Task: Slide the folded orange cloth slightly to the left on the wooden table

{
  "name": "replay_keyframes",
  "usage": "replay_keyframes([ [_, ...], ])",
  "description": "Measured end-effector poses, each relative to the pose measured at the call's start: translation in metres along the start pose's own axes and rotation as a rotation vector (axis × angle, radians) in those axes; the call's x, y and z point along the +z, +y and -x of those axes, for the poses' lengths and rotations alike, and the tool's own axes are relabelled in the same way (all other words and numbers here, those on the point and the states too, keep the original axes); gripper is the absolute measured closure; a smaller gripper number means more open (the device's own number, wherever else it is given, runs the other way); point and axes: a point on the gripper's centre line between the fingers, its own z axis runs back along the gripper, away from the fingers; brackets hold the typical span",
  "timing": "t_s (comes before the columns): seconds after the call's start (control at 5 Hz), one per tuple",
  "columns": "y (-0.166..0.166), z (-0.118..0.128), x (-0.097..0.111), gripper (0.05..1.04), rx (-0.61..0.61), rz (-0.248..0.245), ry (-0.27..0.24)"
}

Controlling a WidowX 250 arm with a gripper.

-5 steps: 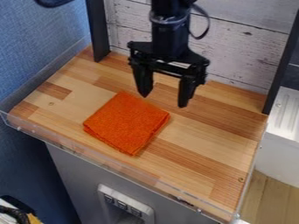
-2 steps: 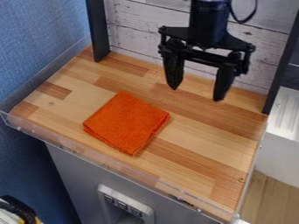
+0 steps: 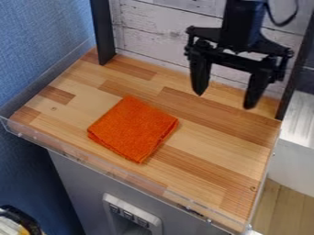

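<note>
The black gripper (image 3: pixel 224 100) hangs over the back right part of the wooden surface, its two fingers spread wide apart with nothing between them. Left of it and nearer the front, a folded orange cloth (image 3: pixel 133 129) lies flat, turned like a diamond, on the wooden tabletop (image 3: pixel 208 170). Gripper and cloth are well apart.
A whitewashed plank wall (image 3: pixel 150 34) stands behind, between two dark posts (image 3: pixel 103 32). A clear low rim (image 3: pixel 116 172) runs along the front edge. Blue wall (image 3: pixel 36 50) borders the left; a white metal unit (image 3: pixel 294 133) stands at the right.
The gripper has moved right across the back of the surface, away from the cloth, staying open. The orange cloth has kept its place.
</note>
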Motion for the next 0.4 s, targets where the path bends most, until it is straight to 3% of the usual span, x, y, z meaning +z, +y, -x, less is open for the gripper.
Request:
replay_keyframes([
  [0.4,-0.0093,-0.0028,-0.0012,0.086,0.007,-0.010,0.017],
])
